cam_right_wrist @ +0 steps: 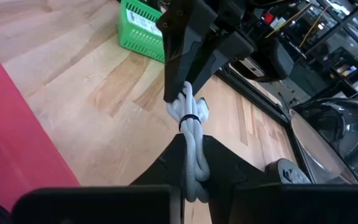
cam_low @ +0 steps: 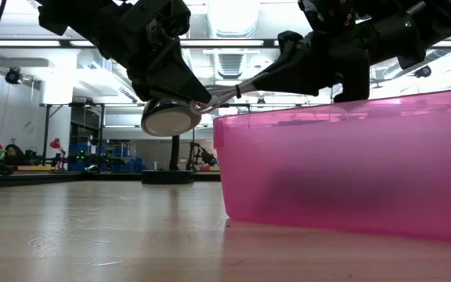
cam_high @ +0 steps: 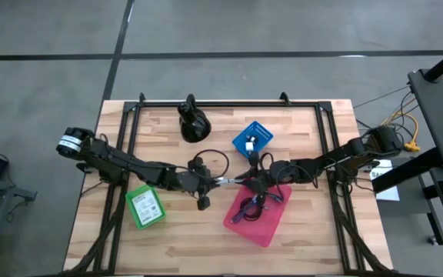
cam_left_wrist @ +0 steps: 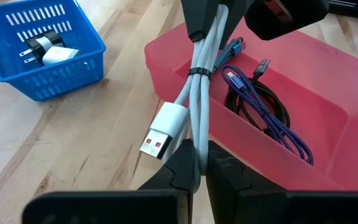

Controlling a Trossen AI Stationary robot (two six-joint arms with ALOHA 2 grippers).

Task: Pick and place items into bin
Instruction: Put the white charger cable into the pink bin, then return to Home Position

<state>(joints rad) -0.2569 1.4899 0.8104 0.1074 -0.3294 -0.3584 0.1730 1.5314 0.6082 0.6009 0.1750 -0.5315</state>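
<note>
A light grey braided cable bundle (cam_left_wrist: 197,106), tied with a black band and ending in a silver USB plug (cam_left_wrist: 160,134), hangs in the air between my two grippers, beside the left rim of the pink bin (cam_high: 271,227). My left gripper (cam_high: 223,181) is shut on one end and my right gripper (cam_high: 243,180) on the other. In the bin lie a purple cable (cam_left_wrist: 272,127) and a black cable (cam_left_wrist: 253,102). My left gripper pinches the bundle's looped end (cam_left_wrist: 196,158) between its two fingers, coming slanted down from the table's left, along the bundle. The bundle is clear of the table. My right gripper pinches the bundle's other looped end (cam_right_wrist: 191,152) between its two fingers, coming level from the table's right, along the bundle. The bundle stretches level between the two grippers, above the table at the bin's rim height (cam_low: 219,97).
A blue basket (cam_high: 261,129) holding a charger stands behind the grippers. A green basket (cam_high: 145,206) stands at the near left and a black rounded stand (cam_high: 193,123) at the far middle. A black cable loop (cam_high: 210,162) shows by the left gripper.
</note>
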